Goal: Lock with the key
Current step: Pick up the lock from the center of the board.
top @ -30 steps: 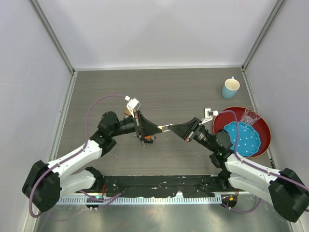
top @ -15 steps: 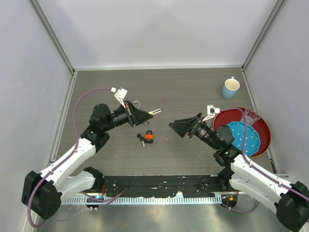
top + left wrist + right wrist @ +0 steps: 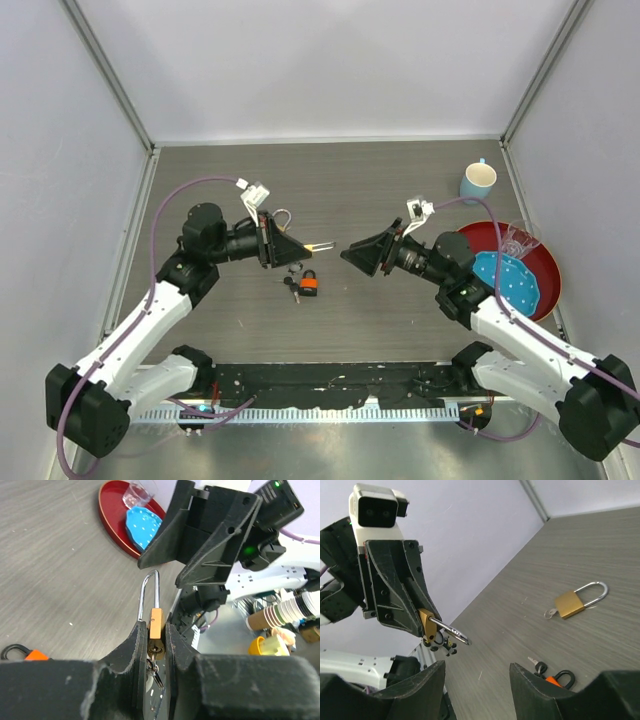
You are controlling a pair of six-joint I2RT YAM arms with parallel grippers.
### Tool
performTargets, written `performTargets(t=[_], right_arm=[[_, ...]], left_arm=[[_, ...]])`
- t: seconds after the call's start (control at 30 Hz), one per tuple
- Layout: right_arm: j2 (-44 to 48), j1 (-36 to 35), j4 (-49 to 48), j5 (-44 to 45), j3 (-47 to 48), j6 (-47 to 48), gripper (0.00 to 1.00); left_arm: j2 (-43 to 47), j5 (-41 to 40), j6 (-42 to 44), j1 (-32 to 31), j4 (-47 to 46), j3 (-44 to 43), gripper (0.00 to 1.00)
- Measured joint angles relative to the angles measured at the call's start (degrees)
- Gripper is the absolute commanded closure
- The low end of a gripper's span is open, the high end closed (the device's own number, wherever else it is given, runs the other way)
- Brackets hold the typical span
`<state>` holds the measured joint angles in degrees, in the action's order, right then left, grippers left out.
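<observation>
the dark wood-grain table (image 3: 400,195) fills the floor of the cell. at its right edge you have a red plate (image 3: 547,262) carrying a blue dotted dish (image 3: 500,285) and a clear glass (image 3: 517,240). a light blue mug (image 3: 478,182) stands just behind the plate, apart from it.

your left gripper (image 3: 300,250) hangs above the middle of the table. its fingers are clamped on the body of a brass padlock (image 3: 156,622), whose shackle (image 3: 149,592) sticks out past the fingertips toward the other arm. your right gripper (image 3: 475,672) faces it from close by, fingers spread apart with nothing between them, and it is not touching the lock.

a second brass padlock (image 3: 569,604) lies flat on the table behind the left gripper. an orange padlock (image 3: 309,286) lies on the near side, under the gap between the two grippers, with a small bunch of keys (image 3: 291,288) at its left. a key sits in the held lock.
</observation>
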<state>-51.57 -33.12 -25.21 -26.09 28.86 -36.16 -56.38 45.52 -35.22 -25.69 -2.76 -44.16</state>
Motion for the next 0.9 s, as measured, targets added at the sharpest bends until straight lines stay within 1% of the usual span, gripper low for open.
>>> performTargets(t=[0.23,0.37,0.53,0.67,0.9], right_arm=[[-1.7,0.0,-0.8,-8.6,2.5,0.5,0.4],[-1.8,0.0,-3.2,-11.5,3.3,0.5,0.39],[-3.7,0.0,-4.8,-13.4,3.8,0.5,0.41],[-5.1,0.0,-5.3,-14.5,3.8,0.3,0.47],[-5.0,0.0,-9.6,-14.5,3.7,-1.2,0.48]], left_arm=[[1.4,5.0,-0.1,0.0,0.9,0.0,1.0],[1.7,6.8,-0.9,0.0,-0.4,0.2,1.0],[1.7,8.4,-2.3,0.0,-2.5,0.7,1.0],[1.7,8.9,-3.3,0.0,-4.1,1.1,1.0],[1.2,9.5,-4.7,0.0,-6.4,2.1,1.0]])
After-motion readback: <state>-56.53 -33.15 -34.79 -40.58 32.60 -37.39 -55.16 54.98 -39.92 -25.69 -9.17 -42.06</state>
